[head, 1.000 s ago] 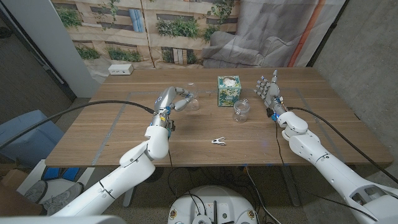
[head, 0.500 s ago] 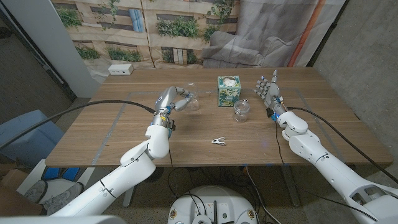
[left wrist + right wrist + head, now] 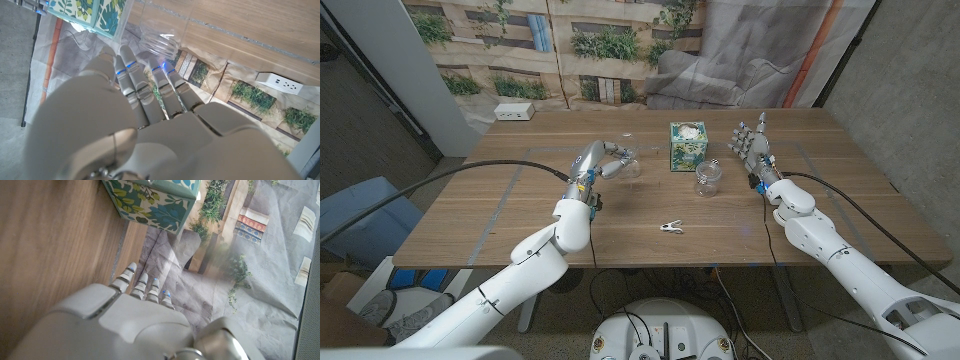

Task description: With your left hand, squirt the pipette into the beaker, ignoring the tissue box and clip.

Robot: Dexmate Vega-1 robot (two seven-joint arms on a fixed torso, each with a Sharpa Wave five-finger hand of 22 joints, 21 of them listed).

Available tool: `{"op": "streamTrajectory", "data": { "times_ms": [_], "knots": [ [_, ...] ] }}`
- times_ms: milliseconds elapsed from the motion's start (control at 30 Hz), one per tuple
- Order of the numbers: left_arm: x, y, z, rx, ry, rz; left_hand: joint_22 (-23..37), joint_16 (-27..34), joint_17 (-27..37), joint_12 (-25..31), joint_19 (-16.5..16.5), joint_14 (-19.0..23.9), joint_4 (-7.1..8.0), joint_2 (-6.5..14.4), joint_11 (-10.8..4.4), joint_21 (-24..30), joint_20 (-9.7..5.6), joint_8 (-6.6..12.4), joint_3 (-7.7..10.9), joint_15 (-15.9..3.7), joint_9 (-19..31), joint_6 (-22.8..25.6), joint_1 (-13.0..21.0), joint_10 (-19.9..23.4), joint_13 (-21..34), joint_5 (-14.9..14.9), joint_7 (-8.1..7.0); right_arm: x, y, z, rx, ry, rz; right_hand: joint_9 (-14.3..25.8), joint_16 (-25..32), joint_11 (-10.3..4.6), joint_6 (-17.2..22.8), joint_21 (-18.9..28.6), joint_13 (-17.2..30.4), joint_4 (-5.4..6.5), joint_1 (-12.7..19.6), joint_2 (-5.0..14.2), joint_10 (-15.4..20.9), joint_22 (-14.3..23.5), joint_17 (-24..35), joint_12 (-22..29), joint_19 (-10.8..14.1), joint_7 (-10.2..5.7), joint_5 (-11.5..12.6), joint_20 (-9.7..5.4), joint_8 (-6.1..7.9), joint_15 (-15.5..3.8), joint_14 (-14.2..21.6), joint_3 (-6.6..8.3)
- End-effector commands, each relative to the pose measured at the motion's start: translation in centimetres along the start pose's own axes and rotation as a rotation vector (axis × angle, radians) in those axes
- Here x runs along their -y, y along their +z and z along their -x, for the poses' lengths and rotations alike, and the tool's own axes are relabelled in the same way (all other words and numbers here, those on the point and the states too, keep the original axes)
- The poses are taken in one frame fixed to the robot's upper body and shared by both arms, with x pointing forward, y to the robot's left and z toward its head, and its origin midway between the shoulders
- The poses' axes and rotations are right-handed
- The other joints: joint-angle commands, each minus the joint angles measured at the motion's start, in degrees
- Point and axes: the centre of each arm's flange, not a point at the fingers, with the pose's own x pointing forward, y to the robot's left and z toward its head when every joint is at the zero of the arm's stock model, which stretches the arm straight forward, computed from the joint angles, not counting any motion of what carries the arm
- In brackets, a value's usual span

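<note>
The clear plastic pipette [image 3: 630,152] stands on the wooden table [image 3: 480,200], at the fingertips of the glossy white left hand [image 3: 605,158]; whether those curled fingers grip it I cannot tell. The round clear glass beaker [image 3: 708,178] stands before the leaf-printed cardboard tissue box [image 3: 687,146]. The right hand [image 3: 751,143] stands upright, fingers spread, holding nothing. A small white clip [image 3: 670,227] lies near the front edge. A foliage-printed backdrop [image 3: 570,50] hangs behind.
</note>
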Motion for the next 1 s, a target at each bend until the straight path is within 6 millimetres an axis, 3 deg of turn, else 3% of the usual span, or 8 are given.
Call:
{"op": "streamTrajectory", "data": {
  "times_ms": [33, 1000],
  "knots": [
    [0.1, -0.4, -0.3, -0.019, -0.049, 0.027, 0.2, -0.4, 0.1, -0.1, -0.3, -0.6, -0.11, -0.2, -1.11, 0.0, -0.29, -0.34, -0.25, -7.37, 0.1, -0.8, -0.7, -1.6, 0.2, 0.1, -0.16, 0.0, 0.0, 0.0, 0.001, -0.006, 0.000, 0.1, 0.4, -0.07, 0.1, 0.4, 0.2, -0.05, 0.0, 3.34, 0.0, 0.3, 0.3, 0.1, 0.3, -0.53, 0.3, -0.07, 0.39, -4.88, -0.3, -0.45],
    [-1.4, 0.2, -0.9, 0.024, -0.051, 0.028, 0.2, -0.1, 0.1, -0.4, -0.7, -1.9, -0.09, -1.7, -1.12, -0.2, 0.24, -0.65, -0.99, -6.91, 0.0, -3.1, -3.7, -4.3, 0.3, 0.1, 0.11, 0.0, 0.0, 0.0, 0.001, -0.006, 0.000, 0.1, 0.4, -0.07, 0.2, 0.3, 0.2, -0.05, 0.0, 3.33, 0.1, 0.3, 0.3, 0.2, 0.2, -0.50, 0.3, -0.02, 0.40, -4.85, -0.3, -0.45]
  ]
}}
